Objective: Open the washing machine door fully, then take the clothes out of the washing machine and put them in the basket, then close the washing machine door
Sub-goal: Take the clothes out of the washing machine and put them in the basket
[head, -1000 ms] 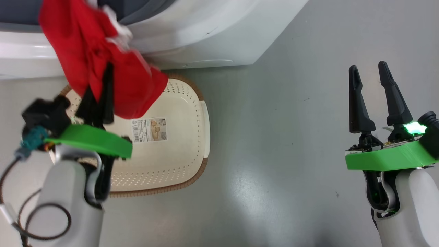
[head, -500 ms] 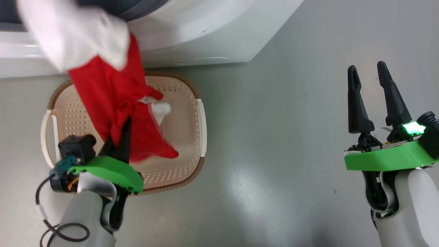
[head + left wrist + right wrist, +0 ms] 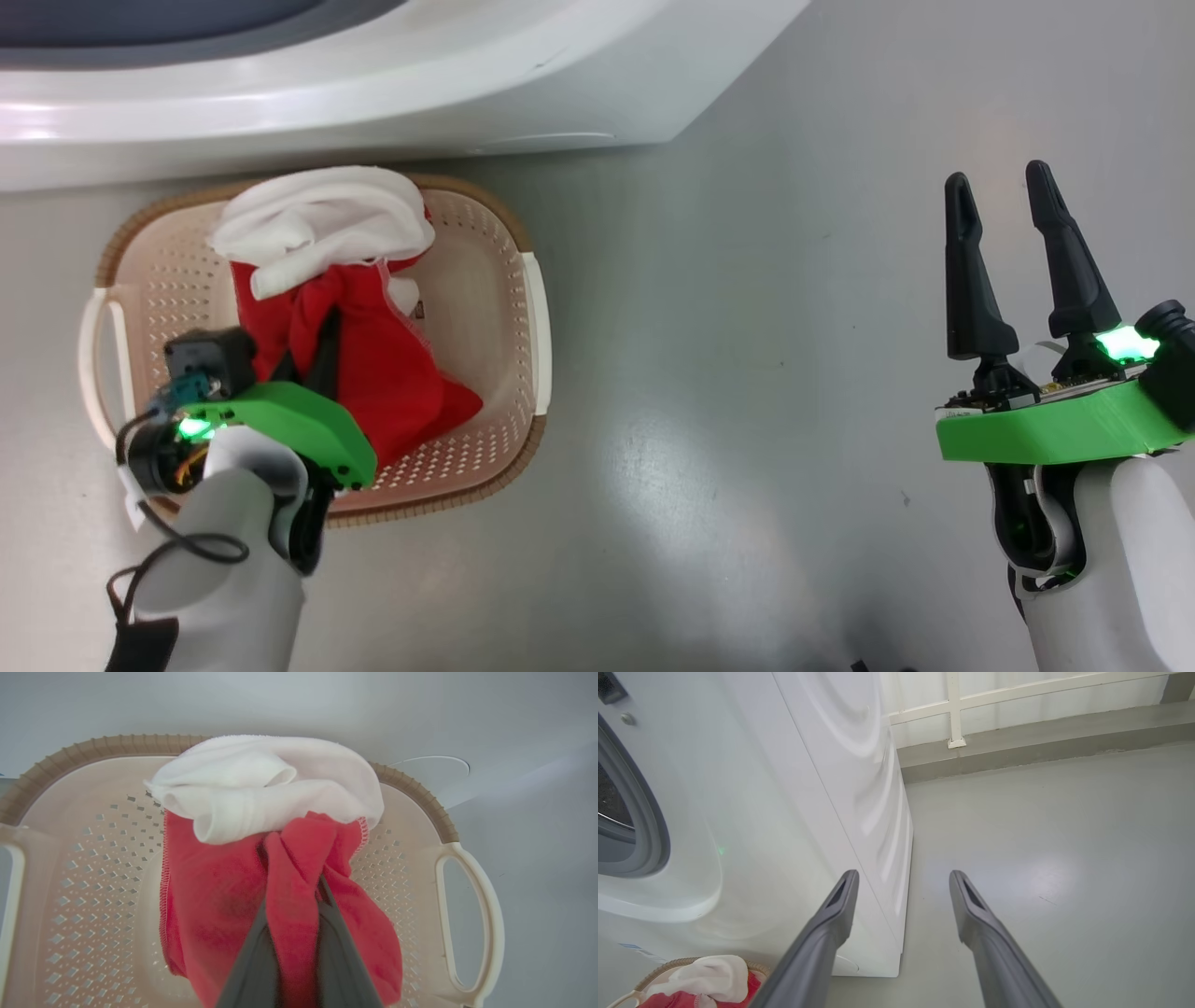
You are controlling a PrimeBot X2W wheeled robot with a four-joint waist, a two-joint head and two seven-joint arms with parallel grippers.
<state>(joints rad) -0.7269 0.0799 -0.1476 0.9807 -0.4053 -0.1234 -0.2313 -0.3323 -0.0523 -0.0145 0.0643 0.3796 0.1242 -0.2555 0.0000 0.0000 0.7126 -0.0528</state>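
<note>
Since the left gripper (image 3: 322, 343) is pinching a red fold of the clothes (image 3: 401, 401), jaws nearly shut, low inside the basket (image 3: 487, 280) (white trim overlapping the far rim), letting go should drop them in. Right gripper (image 3: 997, 177) is waiting wide open, empty, clear of the washer (image 3: 373, 84).

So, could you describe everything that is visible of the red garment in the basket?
The red garment is soft, thin-looking fabric with a stitched edge and a thick white part at one end. It lies crumpled inside the basket, its white end bunched over the rim nearest the washing machine. The left gripper is shut on a red fold in its middle, so it is not released yet.
</note>
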